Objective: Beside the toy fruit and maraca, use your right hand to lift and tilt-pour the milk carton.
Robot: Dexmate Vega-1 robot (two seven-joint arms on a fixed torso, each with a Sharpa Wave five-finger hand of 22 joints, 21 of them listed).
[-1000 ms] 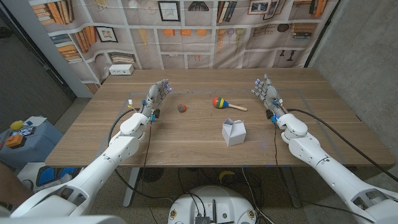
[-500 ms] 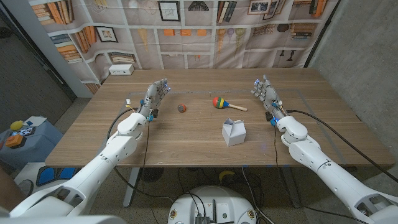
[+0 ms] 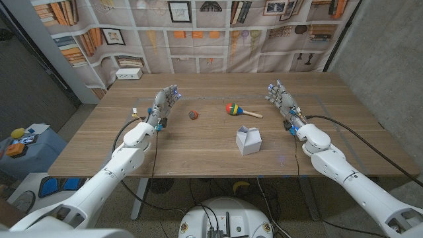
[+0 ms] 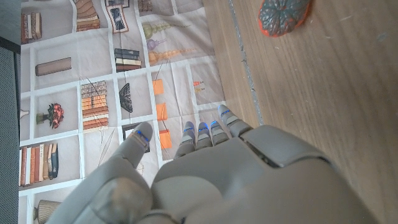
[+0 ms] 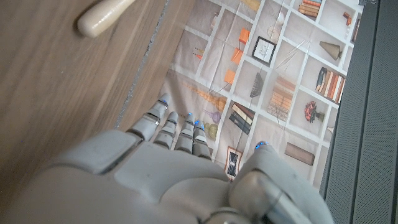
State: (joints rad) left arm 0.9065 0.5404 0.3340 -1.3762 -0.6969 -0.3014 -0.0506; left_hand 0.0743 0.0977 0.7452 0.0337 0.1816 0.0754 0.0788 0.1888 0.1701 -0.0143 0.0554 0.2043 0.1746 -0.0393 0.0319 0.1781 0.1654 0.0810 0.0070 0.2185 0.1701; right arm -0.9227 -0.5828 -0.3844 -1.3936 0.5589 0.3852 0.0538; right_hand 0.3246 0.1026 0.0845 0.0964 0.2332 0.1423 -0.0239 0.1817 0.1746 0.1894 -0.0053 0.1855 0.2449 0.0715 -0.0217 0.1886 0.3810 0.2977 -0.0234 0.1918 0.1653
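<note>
White gable-topped milk carton (image 3: 248, 141) upright on wooden table (image 3: 198, 155), untouched, nearer robot than striped red-and-green maraca with pale wooden handle (image 3: 240, 110). Small round dark-red toy fruit (image 3: 193, 114) left of maraca, well apart from carton. Right wrist view cuts maraca to handle tip (image 5: 101, 17). Right hand (image 3: 282, 100) right of maraca, fingers spread, holding nothing. Left hand (image 3: 164, 103) left of fruit, likewise spread and unladen. Against earlier frames: both hands slightly shifted, carton unmoved.

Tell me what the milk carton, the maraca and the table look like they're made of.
Milk carton: matte white card, judging by its folded top.
Maraca: glossy painted head in bright colour bands on a pale handle, probably wood.
Table: wood or wood-look laminate, with visible plank grain.
</note>
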